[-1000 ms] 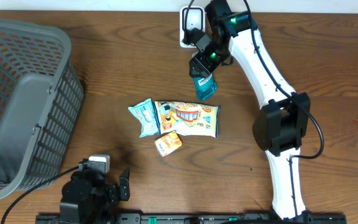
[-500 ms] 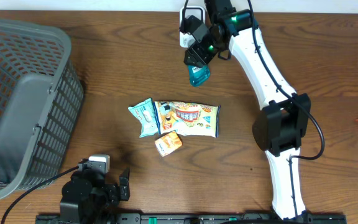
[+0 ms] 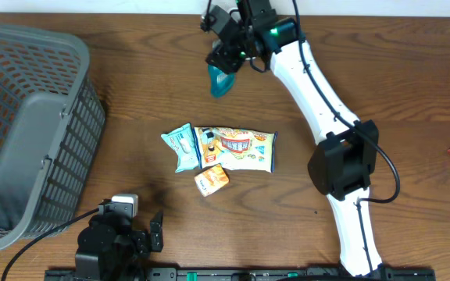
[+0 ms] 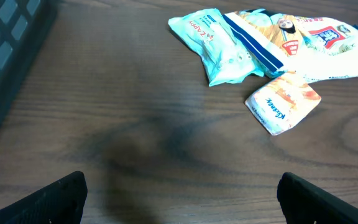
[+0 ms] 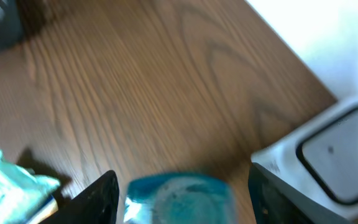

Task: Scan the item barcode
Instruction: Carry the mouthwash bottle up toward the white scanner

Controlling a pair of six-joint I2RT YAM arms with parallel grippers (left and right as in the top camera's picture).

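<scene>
**A:** Overhead?
**B:** The right fingers (image 3: 219, 62) pinch a teal bottle (image 3: 219, 81) over the far part of the desk (image 3: 131, 125). Packets (image 3: 233, 148) lie mid-desk; a basket (image 3: 22, 133) stands left.
**A:** Left wrist?
**B:** The left fingers (image 4: 61, 196) are spread wide; the packets (image 4: 260, 43) lie beyond them.
**A:** Right wrist?
**B:** The bottle (image 5: 179, 196) sits clamped between the fingers, blurred; a white scanner (image 5: 328, 155) is at right.

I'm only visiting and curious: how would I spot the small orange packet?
Right of the grey basket, three packets lie bunched together. The orange packet sits on the robot's side of the bunch, against the wide snack bag. It is the smallest and the only orange one; the third is a pale blue packet.
</scene>
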